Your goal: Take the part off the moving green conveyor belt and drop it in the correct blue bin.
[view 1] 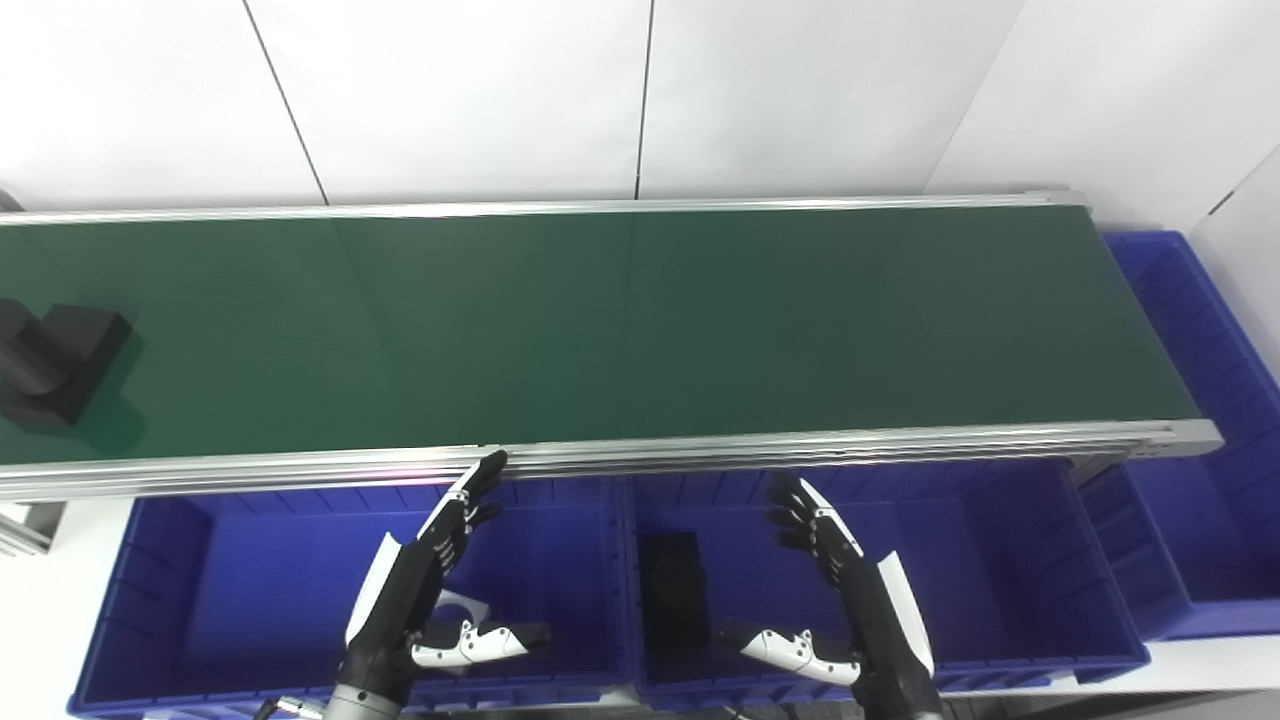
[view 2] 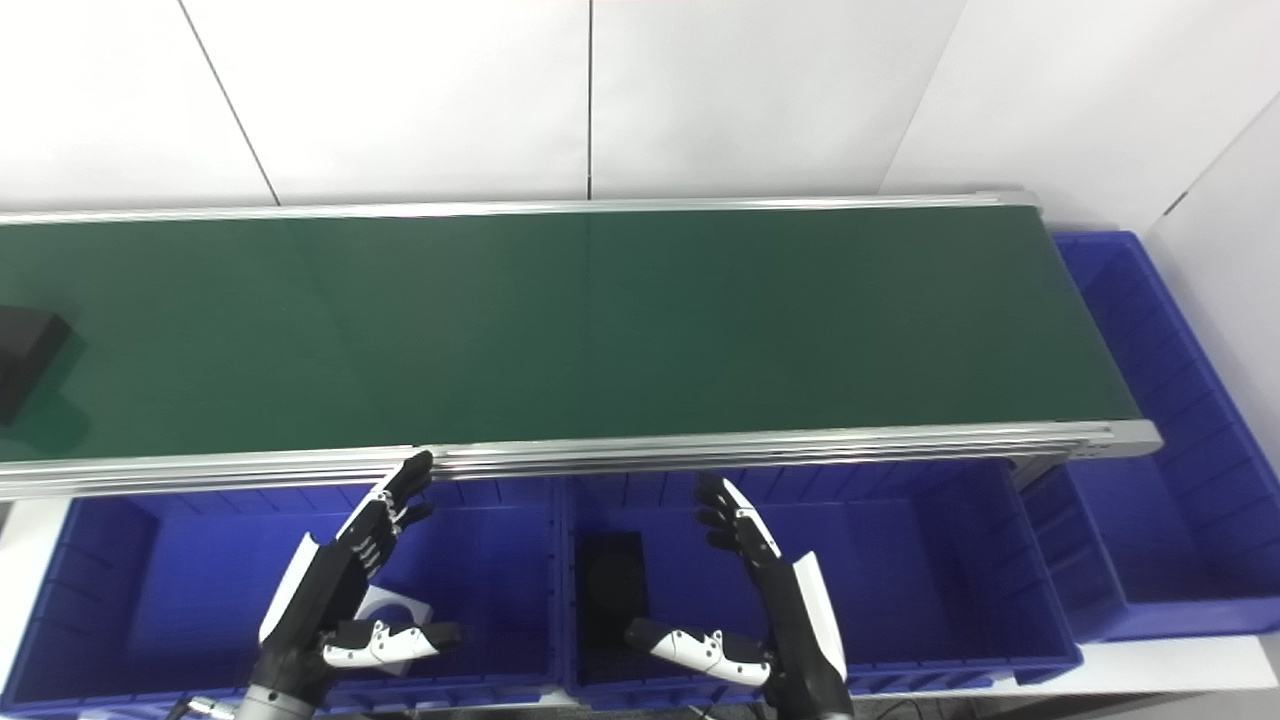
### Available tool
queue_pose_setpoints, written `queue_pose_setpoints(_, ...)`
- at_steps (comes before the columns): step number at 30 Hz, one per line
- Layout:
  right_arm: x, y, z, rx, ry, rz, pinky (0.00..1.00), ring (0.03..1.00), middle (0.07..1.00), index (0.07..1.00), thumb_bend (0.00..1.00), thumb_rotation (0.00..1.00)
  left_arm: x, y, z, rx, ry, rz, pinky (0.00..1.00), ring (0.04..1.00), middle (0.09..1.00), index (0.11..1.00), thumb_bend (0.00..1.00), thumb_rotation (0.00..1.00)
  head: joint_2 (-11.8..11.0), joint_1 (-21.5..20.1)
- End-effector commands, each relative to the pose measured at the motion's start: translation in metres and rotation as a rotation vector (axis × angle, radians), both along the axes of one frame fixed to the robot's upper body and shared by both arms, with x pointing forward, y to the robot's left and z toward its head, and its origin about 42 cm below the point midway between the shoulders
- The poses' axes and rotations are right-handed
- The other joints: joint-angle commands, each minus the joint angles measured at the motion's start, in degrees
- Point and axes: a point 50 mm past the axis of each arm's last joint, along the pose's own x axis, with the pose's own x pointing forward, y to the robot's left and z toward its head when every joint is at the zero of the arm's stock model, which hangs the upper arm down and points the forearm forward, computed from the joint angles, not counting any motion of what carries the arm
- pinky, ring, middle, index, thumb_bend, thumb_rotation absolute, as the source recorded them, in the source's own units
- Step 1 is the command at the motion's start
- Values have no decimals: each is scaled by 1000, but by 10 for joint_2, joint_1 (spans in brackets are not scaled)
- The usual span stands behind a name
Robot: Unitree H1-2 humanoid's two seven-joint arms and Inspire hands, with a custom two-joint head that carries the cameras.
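Your left hand [view 1: 425, 590] and right hand [view 1: 850, 590] hover with fingers spread and empty over the blue bins [view 1: 300, 560], while the black part [view 1: 55, 365] rides the green conveyor belt [view 1: 640, 320] at far left. Half cut off by the frame, its shape seems blocky; reach late and it could slide past your fingers.

Belt: you had the green conveyor belt [view 1: 620, 330] running left to right, framed by silver rails.
On the belt: you had one black part [view 1: 50, 362] lying at the far left end, cut off by the edge of view.
Rest of belt: you saw only bare green surface.
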Motion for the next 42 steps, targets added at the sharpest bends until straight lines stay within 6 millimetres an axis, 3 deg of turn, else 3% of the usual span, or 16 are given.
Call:
queue_pose_setpoints(1, 2, 1, 6, 8, -54, 2, 810, 844, 876, 911, 845, 404, 5, -1, 7, -9, -61, 0, 883, 949, 957, 923, 880, 310, -1, 1)
queue_pose_setpoints(19, 6, 2, 7, -6, -70, 12, 808, 847, 879, 916, 841, 418, 3, -3, 6, -8, -61, 12, 888, 951, 954, 918, 875, 291, -7, 10)
queue_pose_setpoints(20, 6, 1, 5, -7, -68, 12, 803, 845, 878, 915, 843, 425, 3, -4, 5, -6, -57, 12, 889, 951, 955, 918, 875, 292, -22, 39)
queue_pose_setpoints(21, 5, 0, 4, -6, -67, 13, 795, 847, 881, 915, 844, 424, 3, -4, 3, -5, -53, 12, 889, 950, 956, 919, 877, 298, -22, 39)
queue_pose_setpoints(22, 5, -2, 2, -9, -66, 15, 779, 844, 882, 917, 838, 422, 3, -6, 2, -4, -49, 12, 883, 944, 956, 919, 884, 307, -39, 79)
queue_pose_setpoints(23, 4, -4, 1, -12, -67, 18, 777, 843, 882, 917, 838, 422, 3, -8, 1, -3, -45, 11, 882, 943, 956, 918, 886, 308, -39, 79)
queue_pose_setpoints(24, 3, -7, -1, -9, -65, 22, 767, 837, 881, 919, 833, 423, 3, -10, -1, -4, -41, 9, 877, 941, 957, 917, 889, 308, -59, 126)
queue_pose_setpoints(25, 3, -10, -4, -8, -64, 22, 767, 836, 884, 923, 825, 417, 2, -12, -2, -2, -37, 3, 868, 937, 956, 911, 892, 300, -62, 134)
queue_pose_setpoints(26, 2, -14, -6, -8, -60, 22, 769, 834, 886, 926, 821, 419, 2, -14, -4, 2, -34, -3, 856, 932, 954, 902, 893, 296, -82, 176)
queue_pose_setpoints(27, 1, -16, -8, -7, -58, 21, 767, 838, 890, 930, 820, 425, 2, -16, -5, 4, -32, -7, 846, 928, 951, 896, 896, 296, -82, 176)
queue_pose_setpoints(28, 0, -19, -9, 5, -48, 17, 767, 839, 891, 932, 820, 427, 3, -18, -6, 13, -31, -12, 842, 926, 950, 894, 897, 297, -100, 207)
queue_pose_setpoints(29, 0, -21, -10, 16, -41, 15, 829, 875, 913, 956, 798, 399, 4, -19, -7, 20, -31, -15, 807, 904, 938, 884, 916, 307, -103, 211)
queue_pose_setpoints(32, -4, -26, -15, 36, -24, -22, 857, 904, 931, 978, 763, 306, 5, -24, -9, 53, -45, -8, 777, 873, 911, 867, 943, 326, -124, 237)
queue_pose_setpoints(34, -7, -29, -18, 25, -20, -37, 846, 916, 939, 986, 730, 157, 5, -26, -11, 55, -44, -1, 776, 861, 894, 851, 968, 317, -128, 239)
queue_pose_setpoints(38, -9, -31, -21, 20, -23, -41, 909, 933, 946, 996, 701, 65, 6, -29, -11, 46, -46, 8, 764, 849, 880, 838, 975, 273, -128, 236)
queue_pose_setpoints(42, -10, -31, -19, 26, -24, -37, 849, 912, 948, 1000, 675, 7, 6, -29, -11, 46, -48, 11, 752, 845, 876, 832, 986, 255, -127, 232)
